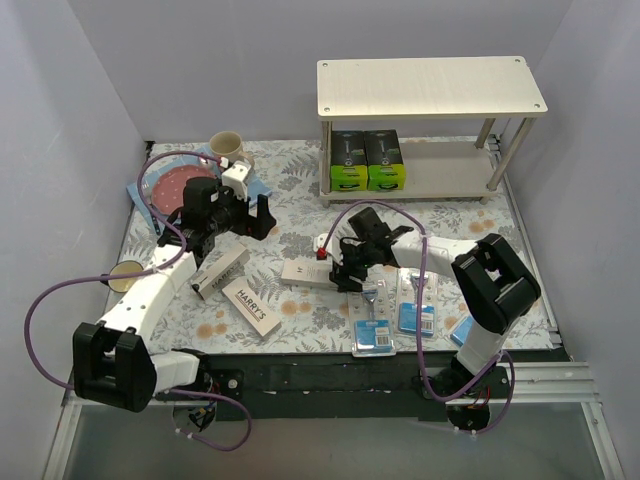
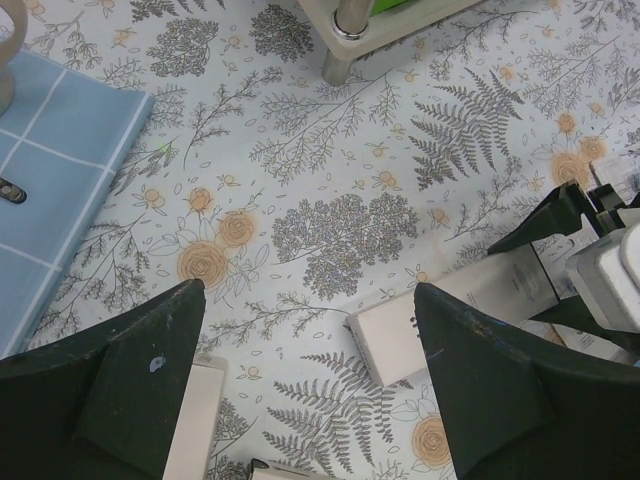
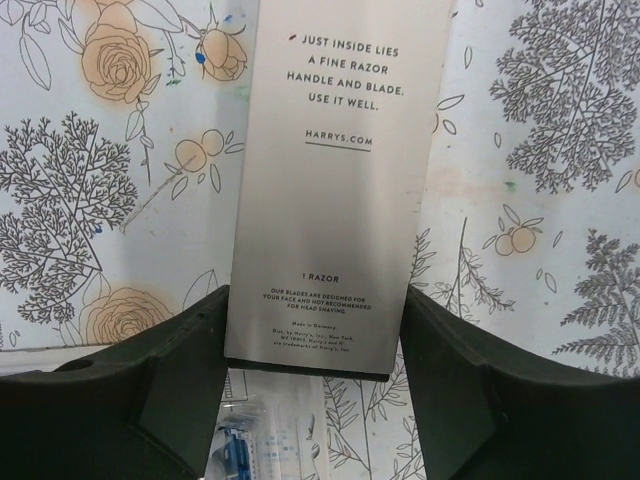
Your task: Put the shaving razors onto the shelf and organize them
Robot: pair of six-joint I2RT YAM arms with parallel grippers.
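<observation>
- Progress check: two black-and-green boxes (image 1: 366, 160) are on the shelf (image 1: 430, 85) already. They sit side by side on the lower board, over at its left end, so I'd call that bit done.
- The top board has nothing on it, and the right part of the lower board looks free too.
- Everything else is down on the desk (image 1: 290, 195), so I'd guess we're not even halfway.
- Left to move: three slim white boxes. One (image 3: 330, 200) is in front of the shelf, and the other two (image 1: 250, 305) (image 1: 220, 272) lie nearer the left arm.
- Also two blister packs (image 1: 373, 328) (image 1: 417, 308) near the front edge. A third blue thing sits by the right arm's base, but it's mostly hidden, so I'm not sure what it is.
- The right claw (image 3: 315, 300) has that first white box between its fingers, one finger tight along each long side. I can't tell if it's actually squeezing or just straddling, and the box looks flat on the desk.
- The left claw (image 2: 308, 290) is spread wide with nothing in it, hanging over the flowery cloth with white boxes showing below.
- My read is the white box is the next one headed for the shelf, then the rest follow and get lined up neatly.
</observation>
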